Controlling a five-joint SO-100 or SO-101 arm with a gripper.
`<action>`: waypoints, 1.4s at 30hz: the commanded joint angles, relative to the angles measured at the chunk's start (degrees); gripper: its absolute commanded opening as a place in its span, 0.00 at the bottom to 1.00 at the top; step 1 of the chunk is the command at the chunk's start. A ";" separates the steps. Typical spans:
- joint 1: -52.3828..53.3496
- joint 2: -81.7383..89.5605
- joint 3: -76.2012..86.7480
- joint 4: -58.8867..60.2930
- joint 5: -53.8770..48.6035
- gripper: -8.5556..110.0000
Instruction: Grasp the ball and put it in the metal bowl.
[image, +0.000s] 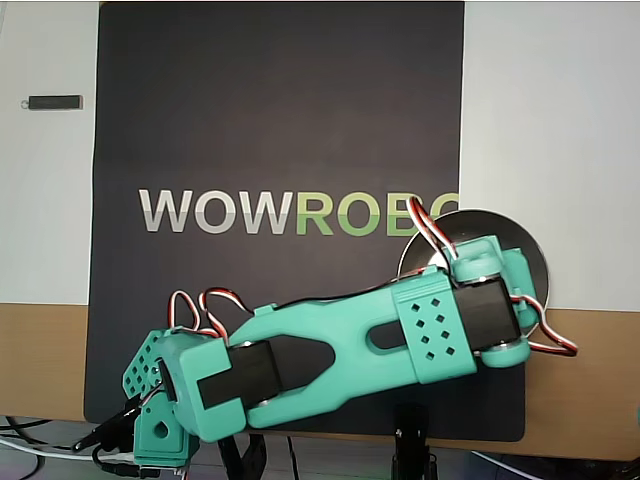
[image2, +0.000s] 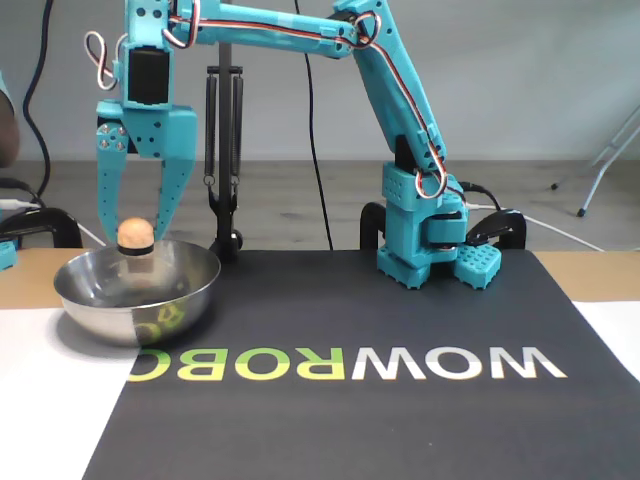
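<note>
In the fixed view my gripper (image2: 132, 238) hangs pointing down over the metal bowl (image2: 110, 312), which sits at the left on the mat's edge. The small tan ball (image2: 134, 233) is pinched between the fingertips, just above the bowl's rim and over its inside. The gripper is shut on the ball. In the overhead view the teal forearm and wrist (image: 470, 320) stretch over the bowl (image: 485, 222), covering most of it and hiding both ball and fingers.
A black mat (image: 280, 120) with the WOWROBO logo covers the table's middle. The arm's base (image2: 425, 245) stands at the mat's back edge, with a black clamp stand (image2: 224, 150) behind the bowl. A small dark bar (image: 55, 102) lies far left in the overhead view.
</note>
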 joint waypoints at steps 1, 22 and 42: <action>-0.18 0.44 -2.55 -0.44 -0.26 0.36; -0.18 1.05 -2.55 0.35 -0.26 0.63; -0.18 1.05 -2.46 0.35 -0.35 0.63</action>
